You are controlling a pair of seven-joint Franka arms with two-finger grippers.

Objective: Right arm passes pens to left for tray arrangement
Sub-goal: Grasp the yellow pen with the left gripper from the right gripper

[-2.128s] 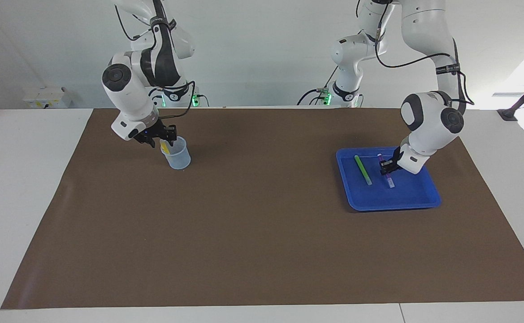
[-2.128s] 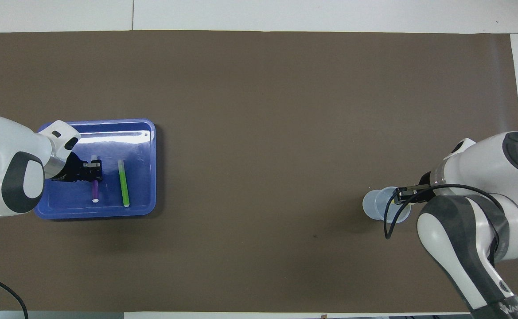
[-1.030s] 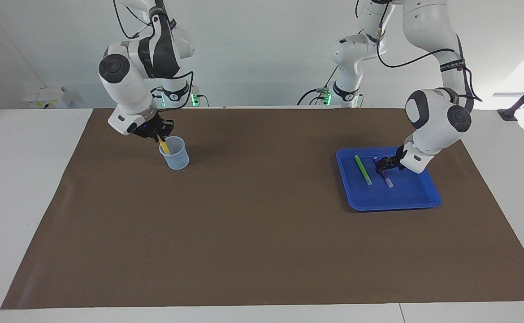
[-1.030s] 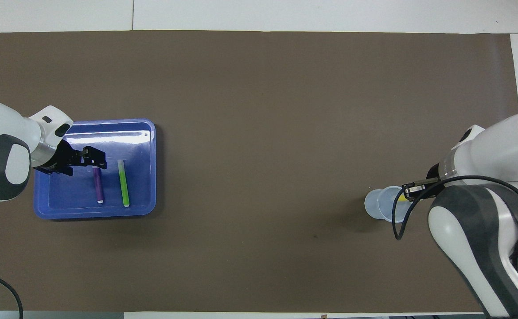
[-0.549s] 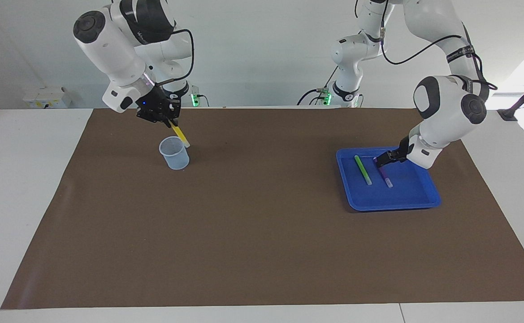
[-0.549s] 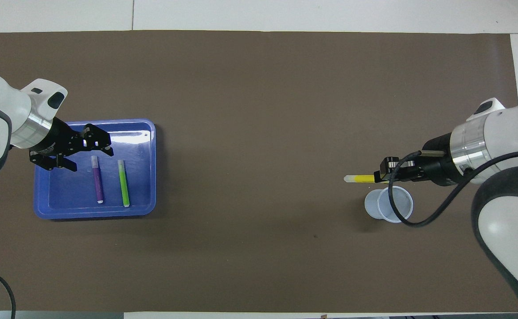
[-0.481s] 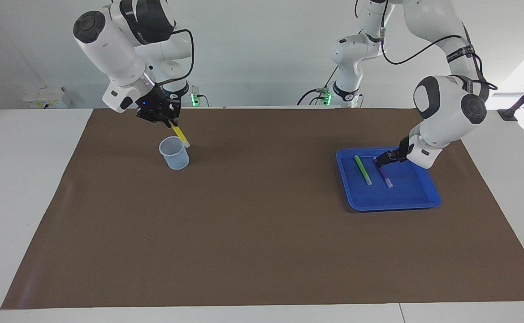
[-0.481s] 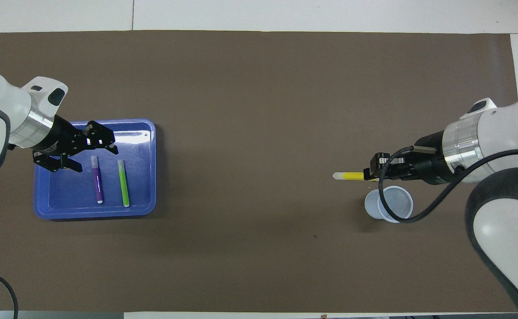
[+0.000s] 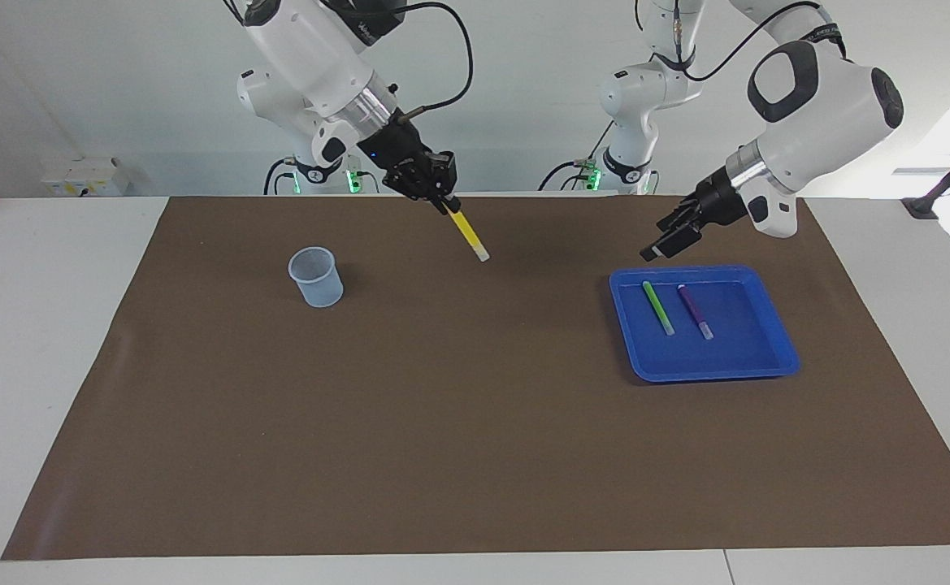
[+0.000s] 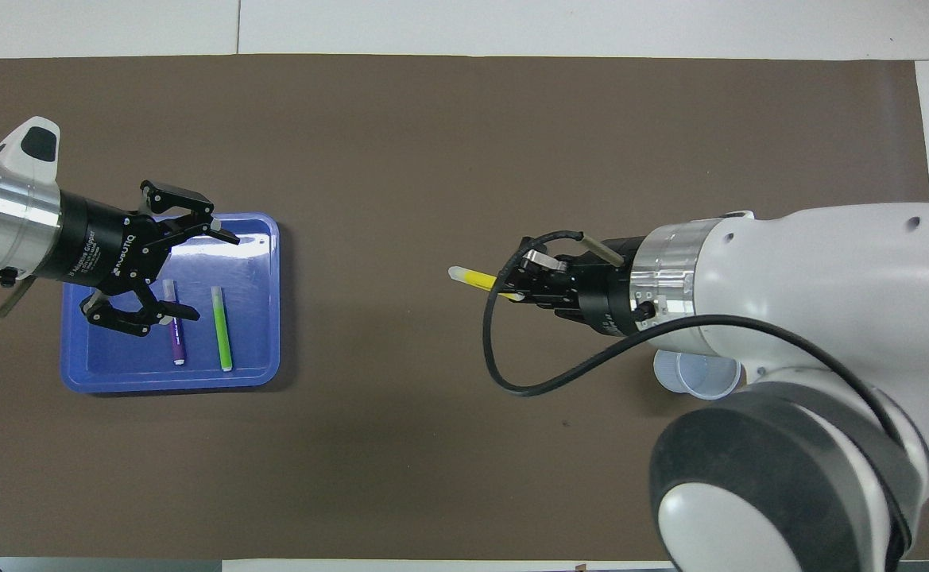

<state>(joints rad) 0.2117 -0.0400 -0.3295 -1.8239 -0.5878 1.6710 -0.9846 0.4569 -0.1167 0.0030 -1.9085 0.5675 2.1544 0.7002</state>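
My right gripper [image 9: 444, 200] [image 10: 521, 283] is shut on one end of the yellow pen [image 9: 469, 233] [image 10: 473, 278]. It holds the pen in the air over the middle of the mat, slanting down with its pale end free. The blue tray [image 9: 747, 345] [image 10: 114, 361] sits toward the left arm's end of the table. The green pen [image 9: 658, 307] [image 10: 222, 330] and the purple pen [image 9: 695, 311] [image 10: 176, 340] lie side by side in it. My left gripper [image 9: 660, 244] [image 10: 210, 276] hangs open and empty above the tray.
A small translucent cup [image 9: 316, 277] [image 10: 696, 378] stands empty on the brown mat [image 9: 458, 422] toward the right arm's end. In the overhead view the right arm partly covers it. White table borders the mat on all sides.
My right gripper lifted the yellow pen out of the cup and carried it toward the table's middle. My left gripper rose off the purple pen and opened.
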